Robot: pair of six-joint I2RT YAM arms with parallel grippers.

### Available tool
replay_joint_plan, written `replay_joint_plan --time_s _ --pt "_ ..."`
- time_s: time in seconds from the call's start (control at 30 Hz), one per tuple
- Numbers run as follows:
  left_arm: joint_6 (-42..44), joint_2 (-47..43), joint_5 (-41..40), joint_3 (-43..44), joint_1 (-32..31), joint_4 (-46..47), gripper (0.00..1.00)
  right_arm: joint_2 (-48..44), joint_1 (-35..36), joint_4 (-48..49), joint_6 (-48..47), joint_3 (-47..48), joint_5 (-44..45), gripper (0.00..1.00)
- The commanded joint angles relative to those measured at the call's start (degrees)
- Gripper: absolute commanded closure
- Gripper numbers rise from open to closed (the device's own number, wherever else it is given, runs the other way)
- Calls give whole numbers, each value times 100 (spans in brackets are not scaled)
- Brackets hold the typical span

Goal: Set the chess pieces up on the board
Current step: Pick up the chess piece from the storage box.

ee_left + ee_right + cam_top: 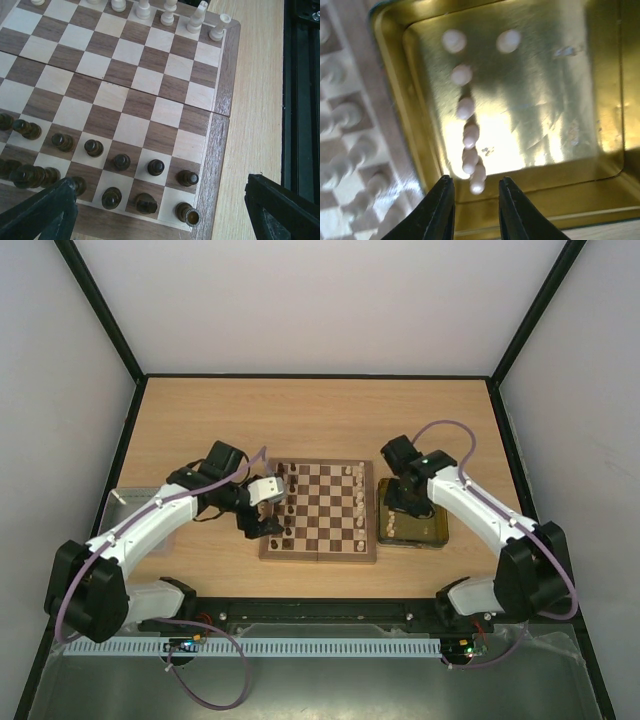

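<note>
From above, the board (318,510) is seen on the surface (200,420), with the left claw (268,523) at its dark-piece edge and the right claw (400,508) over the yellow tray (437,537).

In the left wrist view, the dark pieces (156,166) just below could be toppled by a careless sweep; the left claw (157,202) is spread wide and empty.

In the right wrist view, the crowded pale pieces (469,135) could be knocked together; the right claw (474,197) is held part open, with nothing gripped.

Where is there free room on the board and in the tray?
Free: the middle rows of the board, between the dark pieces and the pale pieces; the tray half away from the board. Crowded: the board's end rows, the tray's board-side edge.
</note>
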Motion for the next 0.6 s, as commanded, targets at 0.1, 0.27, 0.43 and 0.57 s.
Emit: replay_joint_plan --time_s 0.1,0.27,0.43,0.57 --pt "-68 426 59 490 -308 -204 2 595 -1136 551 -134 53 47 77" --pt "-323 476 -65 542 -377 23 1 1203 -1393 859 -80 353 171 77" --pt "-446 435 -148 379 -416 279 1 1665 -1522 1079 -124 595 157 78" --pt "-506 408 -225 241 -416 412 3 1875 -1544 1116 -140 769 204 78"
